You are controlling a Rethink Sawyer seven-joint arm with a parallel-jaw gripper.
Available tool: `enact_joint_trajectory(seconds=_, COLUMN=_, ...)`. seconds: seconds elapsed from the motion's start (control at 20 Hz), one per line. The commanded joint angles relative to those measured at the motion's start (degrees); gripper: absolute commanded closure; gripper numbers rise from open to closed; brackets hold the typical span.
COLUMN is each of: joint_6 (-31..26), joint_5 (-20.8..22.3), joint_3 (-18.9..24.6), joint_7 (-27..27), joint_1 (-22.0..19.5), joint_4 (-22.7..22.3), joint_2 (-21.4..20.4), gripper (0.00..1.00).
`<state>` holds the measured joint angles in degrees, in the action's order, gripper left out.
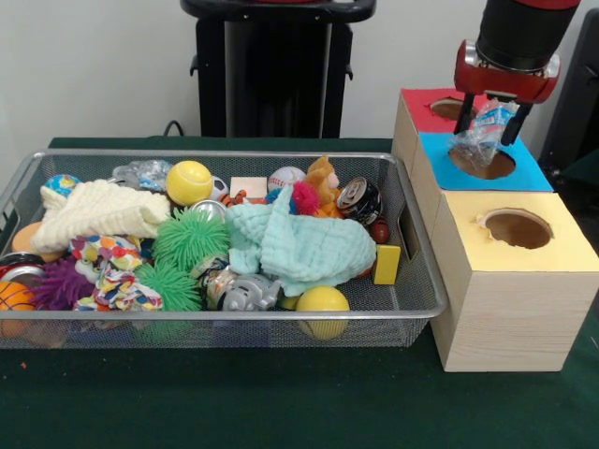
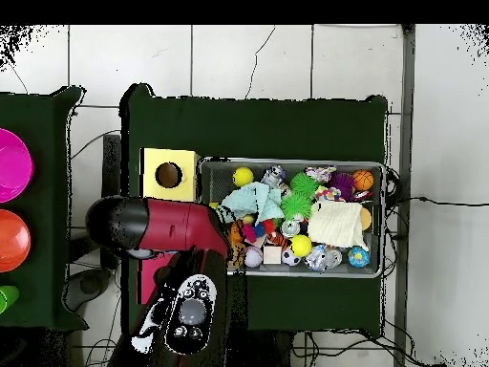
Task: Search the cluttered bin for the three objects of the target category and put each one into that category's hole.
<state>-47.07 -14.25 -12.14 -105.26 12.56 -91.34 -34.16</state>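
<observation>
From the front, the gripper (image 1: 487, 122) pinches a crushed clear bottle (image 1: 483, 131) just above the blue-topped hole (image 1: 482, 164), right of the wire-mesh bin (image 1: 412, 304). Overhead, the arm (image 2: 158, 226) hides the blue box; the yellow-topped box (image 2: 169, 175) shows.

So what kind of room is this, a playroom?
Probably a robot lab, not a playroom: the robot's hand holds a crushed plastic bottle over the blue hole, beside a wire basket of toys, with cables across the tiled floor.

the blue-topped hole (image 1: 482, 165) is partly blocked by a crushed plastic bottle (image 1: 484, 131) hanging in the gripper (image 1: 489, 123). the red-topped hole (image 1: 452, 108) lies behind the gripper; the yellow-topped hole (image 1: 518, 228) stands open. toys crowd the wire-mesh basket (image 1: 423, 301).
</observation>
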Motion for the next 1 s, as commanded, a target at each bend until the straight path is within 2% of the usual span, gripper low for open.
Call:
enact_joint_trajectory(seconds=0.05, joint_6=-5.9, joint_5=3.3, joint_3=0.6, joint_7=-9.2, joint_1=0.0, joint_4=0.0, joint_2=1.8, gripper=0.00)
enact_joint_trajectory(seconds=0.45, joint_6=-6.6, joint_5=3.5, joint_3=0.2, joint_7=-8.6, joint_1=0.0, joint_4=0.7, joint_2=0.9, gripper=0.00)
enact_joint_trajectory(seconds=0.55, joint_6=-5.0, joint_5=2.8, joint_3=1.0, joint_7=-8.0, joint_1=-0.5, joint_4=-0.4, joint_2=0.1, gripper=0.00)
enact_joint_trajectory(seconds=0.7, joint_6=-5.5, joint_5=2.2, joint_3=2.1, joint_7=-7.3, joint_1=-1.5, joint_4=1.8, joint_2=0.9, gripper=0.00)
enact_joint_trajectory(seconds=1.0, joint_6=-6.6, joint_5=3.1, joint_3=1.8, joint_7=-6.1, joint_1=-2.2, joint_4=5.7, joint_2=0.8, gripper=0.00)
